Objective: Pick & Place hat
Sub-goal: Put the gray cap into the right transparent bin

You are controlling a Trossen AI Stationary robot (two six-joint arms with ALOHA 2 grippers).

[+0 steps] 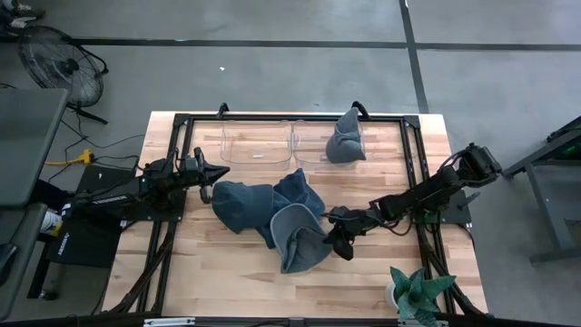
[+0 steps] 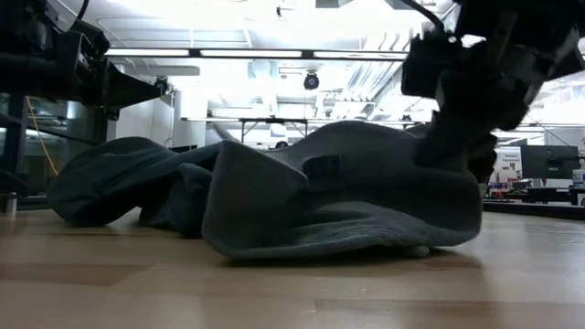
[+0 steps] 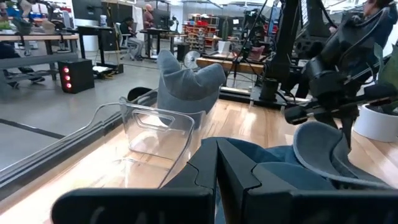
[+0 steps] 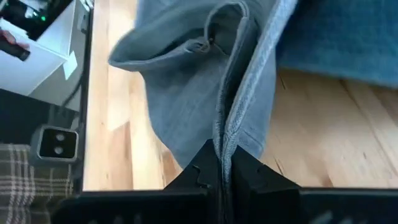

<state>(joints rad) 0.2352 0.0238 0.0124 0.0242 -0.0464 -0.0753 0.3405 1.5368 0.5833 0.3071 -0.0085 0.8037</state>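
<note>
One grey hat already sits in a clear bin. The right gripper pinches another hat; the left gripper waits, pressed shut.

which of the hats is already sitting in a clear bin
The grey hat in the right-hand clear bin; the other hats lie piled on the table, one pinched by the right gripper.

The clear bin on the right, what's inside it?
A grey hat stands in the right clear bin, leaning over its far rim. The bin floor under the hat is covered, so anything beneath stays unseen.
</note>
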